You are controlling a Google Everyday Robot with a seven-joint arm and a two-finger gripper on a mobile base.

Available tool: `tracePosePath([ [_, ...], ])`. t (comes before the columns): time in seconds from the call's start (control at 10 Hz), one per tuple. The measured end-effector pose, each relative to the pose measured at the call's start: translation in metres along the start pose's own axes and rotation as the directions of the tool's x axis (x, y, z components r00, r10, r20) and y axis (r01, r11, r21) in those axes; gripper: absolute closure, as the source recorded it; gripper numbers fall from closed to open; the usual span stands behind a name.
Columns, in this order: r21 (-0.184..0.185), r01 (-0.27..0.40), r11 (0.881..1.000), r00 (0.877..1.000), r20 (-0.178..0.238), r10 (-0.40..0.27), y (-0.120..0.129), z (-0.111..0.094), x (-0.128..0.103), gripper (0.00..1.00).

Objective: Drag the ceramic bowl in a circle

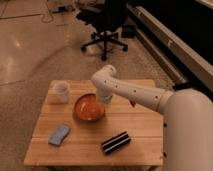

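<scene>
Tool sits at the far-right rim of the ceramic bowl; whether it grips that rim cannot be told. Left of the bowl stands a white cup, both on the tabletop.

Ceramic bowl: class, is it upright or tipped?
Upright: the ceramic bowl sits flat on the table, orange inside facing up. The gripper is at its rim.

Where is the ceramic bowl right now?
In the camera view the ceramic bowl sits centrally on the wooden table, right of the white cup; the gripper is at its far right rim.
</scene>
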Motion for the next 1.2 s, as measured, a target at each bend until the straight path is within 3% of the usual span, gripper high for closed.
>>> tracePosePath([
  [0.2,-0.002,-0.014,1.000,1.000,0.009,0.014,0.001,-0.010,0.007,0.58],
  [0.5,0.002,-0.018,1.000,1.000,0.011,0.018,-0.016,-0.051,0.003,0.58],
  [0.6,0.003,-0.031,1.000,0.999,0.009,0.031,-0.011,-0.056,0.009,0.58],
  [0.8,0.002,-0.032,0.999,0.999,0.015,0.032,-0.007,-0.052,0.017,0.58],
  [1.0,0.012,-0.035,0.999,0.999,0.023,0.035,-0.014,-0.039,0.010,0.58],
  [1.2,0.014,-0.014,1.000,0.999,0.035,0.014,-0.012,-0.040,0.006,0.58],
])
